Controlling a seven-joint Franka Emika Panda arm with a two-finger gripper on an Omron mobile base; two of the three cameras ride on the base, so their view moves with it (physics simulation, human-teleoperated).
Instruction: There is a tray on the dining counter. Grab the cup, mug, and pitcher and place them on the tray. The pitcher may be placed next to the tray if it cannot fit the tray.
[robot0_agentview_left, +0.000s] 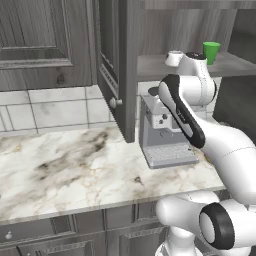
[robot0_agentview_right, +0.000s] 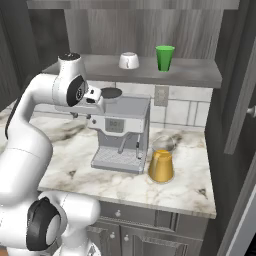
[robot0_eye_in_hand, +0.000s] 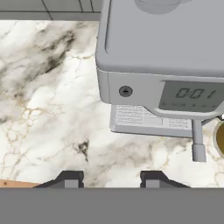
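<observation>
Jaws (robot0_eye_in_hand: 111, 179) hang part-open and empty above the marble worktop (robot0_eye_in_hand: 48, 109), facing down beside the coffee machine (robot0_agentview_right: 122, 132). On the shelf (robot0_agentview_right: 190, 75), higher and beyond them, sit the mug (robot0_agentview_right: 129, 60), then the cup (robot0_agentview_right: 164, 58); the pitcher (robot0_agentview_right: 161, 164) stands below, right of the machine. Tray unseen.

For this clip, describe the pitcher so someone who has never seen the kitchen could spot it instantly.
Find the grey coffee machine on the marble counter under the wall shelf. The pitcher stands on the counter just right of the machine's drip tray. It is cone-shaped with an amber-orange body, unlike the green cup and white mug up on the shelf.
</observation>
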